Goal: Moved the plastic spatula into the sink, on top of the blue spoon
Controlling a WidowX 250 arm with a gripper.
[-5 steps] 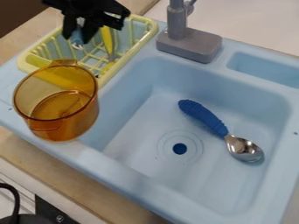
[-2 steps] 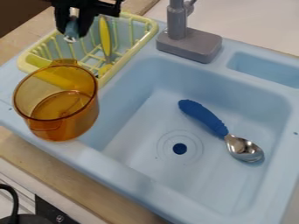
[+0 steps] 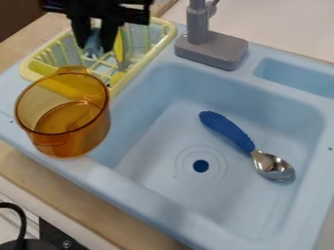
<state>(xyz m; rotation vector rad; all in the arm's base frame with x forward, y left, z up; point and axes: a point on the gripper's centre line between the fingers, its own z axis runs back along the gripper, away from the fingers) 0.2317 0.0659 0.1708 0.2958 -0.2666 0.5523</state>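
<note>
gripper (image 3: 96, 48) is hanging over the far-left rack (image 3: 163, 38), fingers standing apart, can't tell if they're gripping that bluish bit (image 3: 93, 41) | yellow spatula (image 3: 118, 50) is kinda leaning in the rack | blue spoon (image 3: 228, 131) is just lying in the sink (image 3: 156, 171)

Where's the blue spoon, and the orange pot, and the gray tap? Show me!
Blue spoon (image 3: 227, 130), camera view: on its blue handle.
Orange pot (image 3: 77, 142), camera view: on its front wall.
Gray tap (image 3: 212, 49), camera view: on its base.
</note>
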